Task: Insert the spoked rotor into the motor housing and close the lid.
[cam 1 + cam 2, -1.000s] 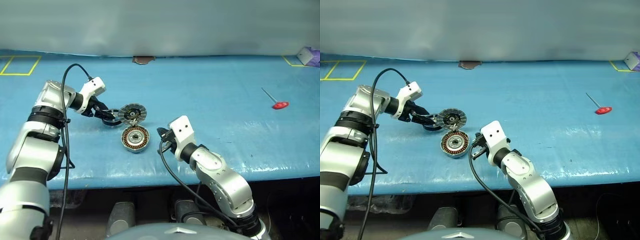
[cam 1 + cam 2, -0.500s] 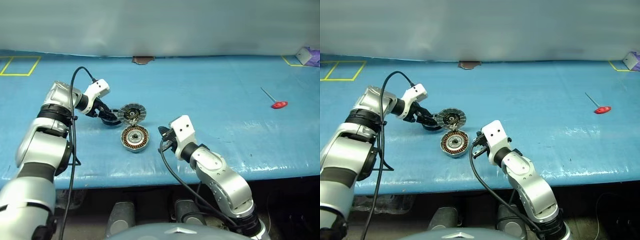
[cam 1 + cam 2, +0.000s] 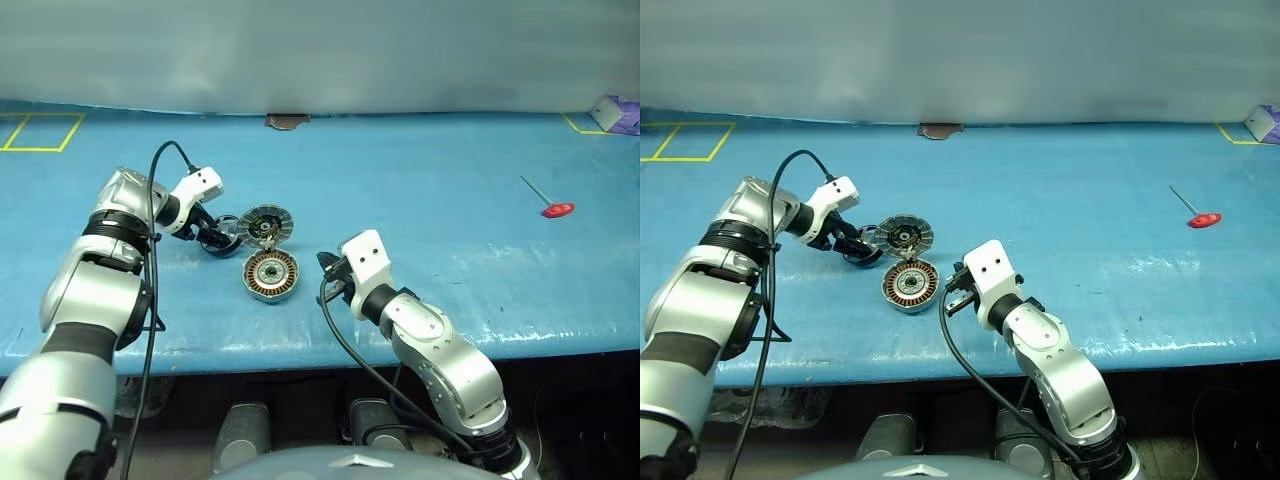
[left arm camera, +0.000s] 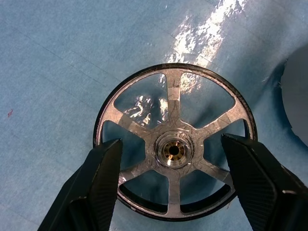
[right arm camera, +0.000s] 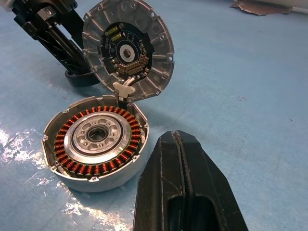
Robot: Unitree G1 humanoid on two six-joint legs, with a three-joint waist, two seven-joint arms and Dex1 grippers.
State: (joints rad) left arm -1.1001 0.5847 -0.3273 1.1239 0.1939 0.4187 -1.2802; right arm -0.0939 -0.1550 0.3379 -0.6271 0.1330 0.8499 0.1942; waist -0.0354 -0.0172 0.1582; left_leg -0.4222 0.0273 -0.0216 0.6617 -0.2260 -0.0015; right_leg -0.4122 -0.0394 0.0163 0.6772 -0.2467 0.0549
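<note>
The spoked rotor (image 4: 174, 144), with a black rim and silver spokes, lies flat on the blue table left of the lid. My left gripper (image 3: 215, 240) hangs over it, open, a finger (image 4: 98, 185) on either side of the hub. I cannot tell whether the fingers touch the rotor. The motor housing (image 3: 271, 276) sits near the front edge with its copper windings (image 5: 96, 142) exposed. Its lid (image 5: 127, 50) stands tilted up behind it, joined at a small hinge. To the right of the housing my right gripper (image 3: 325, 265) rests shut and holds nothing.
A red-handled tool (image 3: 550, 202) lies far right on the table. Yellow tape marks a square (image 3: 40, 130) at the back left. A small purple and white object (image 3: 615, 110) sits at the back right corner. The table's front edge (image 3: 300, 350) runs just below the housing.
My left arm has drawn its elbow in, and the gripper now tips down more steeply over the rotor. The right arm, housing and lid have not moved.
</note>
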